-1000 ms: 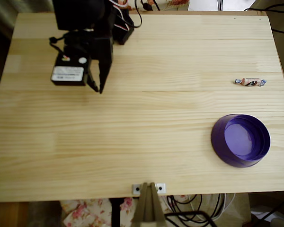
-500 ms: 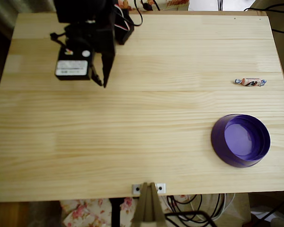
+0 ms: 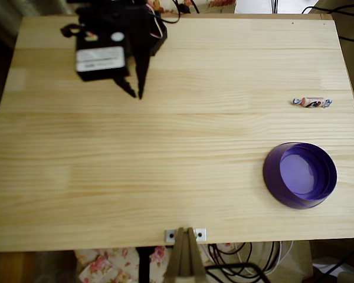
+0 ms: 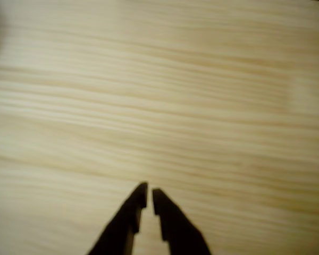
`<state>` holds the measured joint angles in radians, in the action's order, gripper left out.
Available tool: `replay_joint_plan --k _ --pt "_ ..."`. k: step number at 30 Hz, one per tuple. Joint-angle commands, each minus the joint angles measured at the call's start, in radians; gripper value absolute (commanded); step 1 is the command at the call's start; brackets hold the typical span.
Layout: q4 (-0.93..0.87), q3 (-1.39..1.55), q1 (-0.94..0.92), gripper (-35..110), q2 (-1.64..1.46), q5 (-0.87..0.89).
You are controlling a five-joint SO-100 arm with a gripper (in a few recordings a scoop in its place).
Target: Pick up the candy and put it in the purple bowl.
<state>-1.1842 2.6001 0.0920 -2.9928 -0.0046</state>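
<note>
The candy [image 3: 312, 102] lies on the wooden table near its right edge in the overhead view, a small wrapped sweet with blue-and-white twisted ends. Below it, toward the front right, stands the purple bowl [image 3: 300, 175] with nothing inside. My black gripper [image 3: 136, 92] hangs over the table's upper left, far from both. Its fingertips nearly touch, with nothing between them. In the wrist view the gripper [image 4: 149, 195] points at bare wood, a thin slit between the two tips.
The arm's base and cables [image 3: 159, 15] sit at the table's top left edge. A metal bracket [image 3: 185, 235] is fixed at the front edge. Bare wood spans the middle between the gripper and the candy.
The gripper has swung up and to the right in the overhead view, from about mid-left toward the top. The candy and the bowl have stayed in place.
</note>
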Motion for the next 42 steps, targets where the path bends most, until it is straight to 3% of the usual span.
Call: replay_joint_plan --k 1,12,18,25,42 --pt "-0.014 -0.190 0.091 -1 0.091 0.015" --pt "-0.015 -0.571 0.502 -1 0.529 0.018" --pt "-0.150 -0.913 0.594 0 0.896 -0.084" --pt "-0.021 -0.905 0.701 0 0.910 -0.140" --pt "0.086 -1.213 0.966 0 1.350 -0.222"
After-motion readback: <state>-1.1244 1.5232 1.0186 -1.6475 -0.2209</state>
